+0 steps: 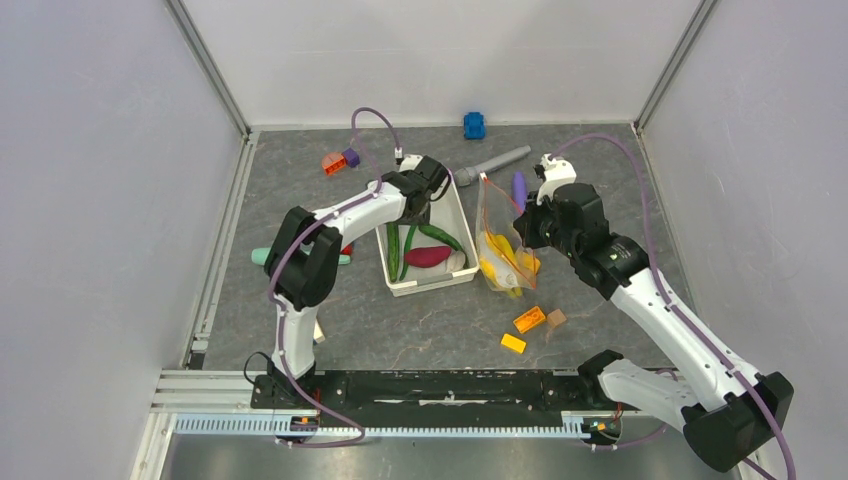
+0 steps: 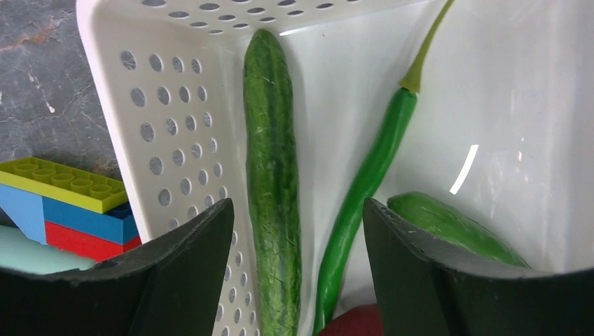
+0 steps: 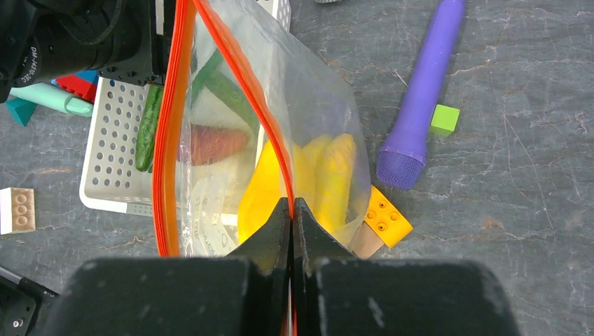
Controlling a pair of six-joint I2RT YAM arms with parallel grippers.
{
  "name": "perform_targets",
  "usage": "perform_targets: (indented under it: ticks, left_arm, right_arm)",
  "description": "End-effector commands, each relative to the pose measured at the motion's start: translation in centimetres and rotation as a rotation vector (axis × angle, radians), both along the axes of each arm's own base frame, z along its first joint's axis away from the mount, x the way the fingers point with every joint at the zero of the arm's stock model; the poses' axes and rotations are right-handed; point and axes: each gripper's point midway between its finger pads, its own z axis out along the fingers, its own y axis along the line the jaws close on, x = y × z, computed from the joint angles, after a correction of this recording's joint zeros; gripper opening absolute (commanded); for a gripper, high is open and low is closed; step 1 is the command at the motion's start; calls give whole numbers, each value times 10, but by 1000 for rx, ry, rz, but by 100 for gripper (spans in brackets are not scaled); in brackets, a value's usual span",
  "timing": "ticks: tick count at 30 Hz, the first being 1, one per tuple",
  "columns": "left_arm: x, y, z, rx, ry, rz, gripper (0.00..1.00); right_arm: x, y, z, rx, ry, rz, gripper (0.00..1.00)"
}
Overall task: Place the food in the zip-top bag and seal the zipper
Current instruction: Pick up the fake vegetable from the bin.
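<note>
My right gripper [image 3: 291, 204] is shut on the zip-top bag's orange-red zipper strip [image 3: 238, 73] and holds the clear bag [image 1: 500, 235] upright with its mouth open. Yellow banana-like pieces [image 3: 329, 175] lie in the bag's bottom. My left gripper [image 2: 298, 210] is open, hanging over the white basket [image 1: 462, 215]. Between its fingers lie a dark-green cucumber [image 2: 272, 175] and a slim green chili pepper [image 2: 364, 182]; another cucumber [image 2: 455, 224] lies at the right. The purple-red sweet potato [image 1: 428, 256] is in the basket too.
A long purple cylinder [image 3: 420, 91] and a small green cube [image 3: 444, 119] lie right of the bag. Orange blocks [image 1: 528, 320] and a tan one [image 1: 556, 318] lie in front. Stacked building blocks [image 2: 63, 203] sit left of the basket. A blue toy [image 1: 474, 125] is at the back.
</note>
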Motion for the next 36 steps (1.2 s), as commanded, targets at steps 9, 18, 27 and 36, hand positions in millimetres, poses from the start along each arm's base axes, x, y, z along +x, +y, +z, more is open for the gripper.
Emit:
perform_targets:
  ticks: [9, 18, 27, 36]
  left_arm:
    - [21, 7, -9, -23, -32, 43, 66]
    - [21, 7, -23, -55, -18, 45, 63]
    - [19, 9, -31, -51, -3, 57, 61]
    - [17, 6, -38, -72, 13, 58, 50]
  right_arm:
    - [-3, -4, 1, -14, -18, 1, 0]
    - [-4, -8, 1, -22, -20, -13, 0]
    - [-4, -9, 0, -26, -18, -22, 0]
    - [-4, -9, 0, -27, -19, -22, 0]
